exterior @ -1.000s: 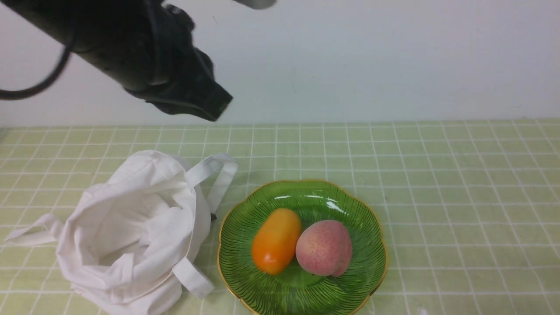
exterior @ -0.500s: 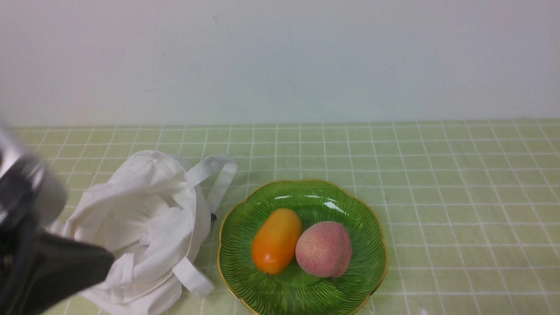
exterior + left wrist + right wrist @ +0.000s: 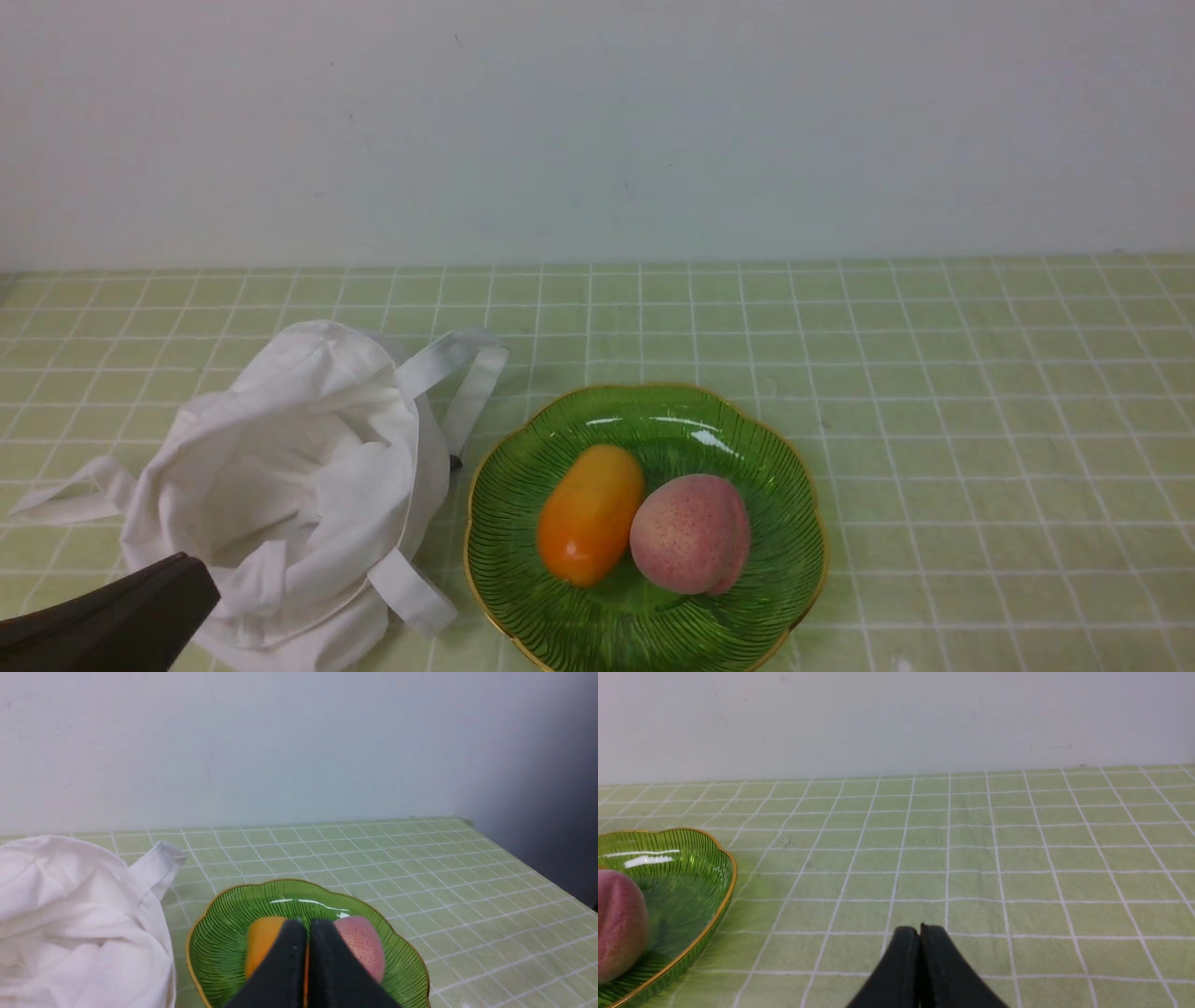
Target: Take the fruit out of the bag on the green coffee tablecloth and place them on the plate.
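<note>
The left gripper (image 3: 310, 926) is near the front, low on the left side of the front view, and its two dark fingers are pinched shut with nothing in them. The right gripper (image 3: 920, 931) shows in its own wrist view, and its fingers are shut too, with nothing between them. Past them is the plate (image 3: 644, 644), a round green glass dish with a wavy gold edge. The peach (image 3: 691, 534) sits on the plate, pink with tiny pale dots. Just beside it, on the left, an orange-yellow fruit (image 3: 591, 515) lies on the same plate, leaning at a slant. There seems to be a small green leaf under the peach, but it is hard to see against the green glass. To the left of the plate is the bag (image 3: 364, 485), soft and white and crumpled, with its mouth open and its flat straps flopped out. The plate and the bag both rest on the pale green tablecloth (image 3: 980, 420), which has thin white lines making squares. Behind it all is a plain, pale wall (image 3: 597, 131).
</note>
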Robot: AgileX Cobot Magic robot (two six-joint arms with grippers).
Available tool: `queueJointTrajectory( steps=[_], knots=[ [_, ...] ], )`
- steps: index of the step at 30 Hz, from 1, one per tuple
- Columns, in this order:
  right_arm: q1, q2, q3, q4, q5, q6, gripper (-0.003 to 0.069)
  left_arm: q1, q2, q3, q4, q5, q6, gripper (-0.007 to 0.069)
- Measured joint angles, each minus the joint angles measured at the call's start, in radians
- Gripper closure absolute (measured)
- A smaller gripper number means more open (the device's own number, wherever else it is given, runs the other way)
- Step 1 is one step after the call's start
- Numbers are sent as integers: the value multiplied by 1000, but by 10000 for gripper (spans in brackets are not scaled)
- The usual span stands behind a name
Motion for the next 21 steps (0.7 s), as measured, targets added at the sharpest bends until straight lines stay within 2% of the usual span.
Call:
queueJointTrajectory(
  steps=[17,21],
  knots=[
    [0,0,0,0,0,6,674,0,-3,39,1,-1,6,632],
    [0,0,0,0,0,7,674,1,-54,81,86,0,19,632]
  ],
)
